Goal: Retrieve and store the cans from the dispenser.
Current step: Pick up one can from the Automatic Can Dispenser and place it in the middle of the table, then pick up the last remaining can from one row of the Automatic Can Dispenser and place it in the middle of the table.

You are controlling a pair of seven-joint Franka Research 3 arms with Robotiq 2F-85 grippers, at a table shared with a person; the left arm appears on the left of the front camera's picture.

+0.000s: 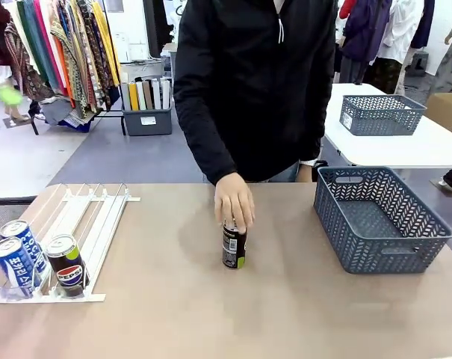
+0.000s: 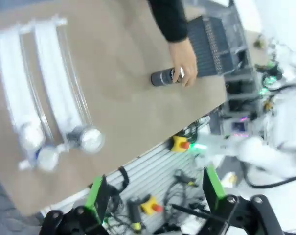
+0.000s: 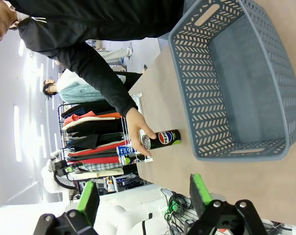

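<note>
Blue-grey mesh plastic basket (image 1: 336, 217): right side of the tan table (image 1: 173, 314). Looks empty to us, nothing stored yet.
White-and-clear plastic dispenser rack (image 1: 80, 213): left side of the table, with three cans at its front end.
Blue-and-white Pocari Sweat cans: two at the rack's left. The front one (image 1: 13, 263) is at the clear stop and the second (image 1: 25, 238) is just behind it. We cannot tell whether they share a lane.
Black Pepsi can in the rack (image 1: 67, 263): next lane to the right, down at the stop.
Black Pepsi can at table centre (image 1: 234, 247): upright and out of the rack, between rack and basket, well apart from both. The person's hand (image 1: 234, 202) rests on its top.
Left gripper (image 2: 155, 193): jaws spread, nothing between the green pads, held above the table's near edge.
Right gripper (image 3: 144, 196): released and empty, facing the basket and the centre can.
Progress: early, by our read. One can is retrieved but not stored, three remain in the rack, none are in the basket.
Remaining: we expect the centre can to go into the basket, then the rack to be emptied.
</note>
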